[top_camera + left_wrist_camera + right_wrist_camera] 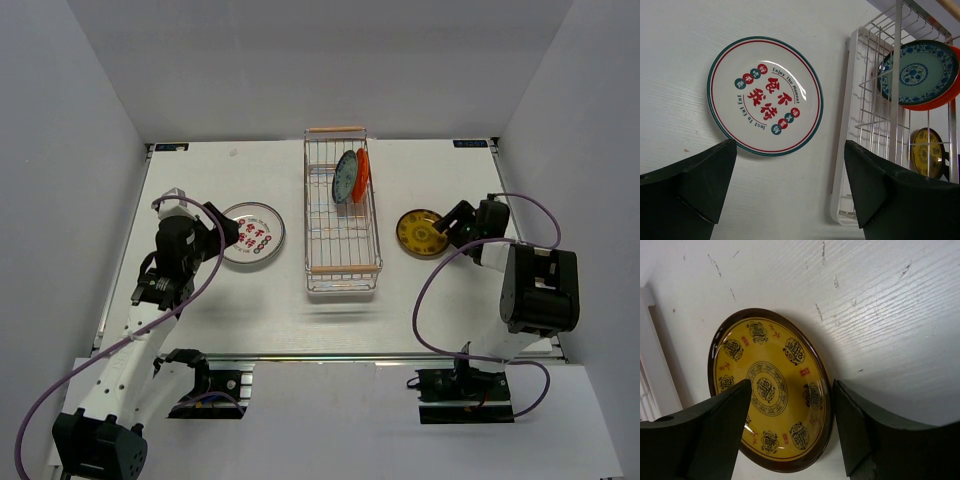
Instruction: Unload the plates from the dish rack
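The dish rack (342, 262) stands mid-table with a teal plate (345, 176) and an orange-red plate (363, 172) upright in its far half. A white plate with red marks (252, 236) lies flat on the table left of the rack. My left gripper (222, 232) hovers open at that plate's near-left edge, nothing between its fingers (705, 175). A yellow patterned plate (420, 232) lies right of the rack. My right gripper (792, 385) is open astride its rim, one finger over the plate (770, 390), the other outside, with a gap showing.
The left wrist view shows the rack's wire wall (897, 75) and white base to the right, with the teal plate (917, 72) and orange-red plate (945, 97) behind the wires. White walls enclose the table on three sides. Cables loop beside both arms.
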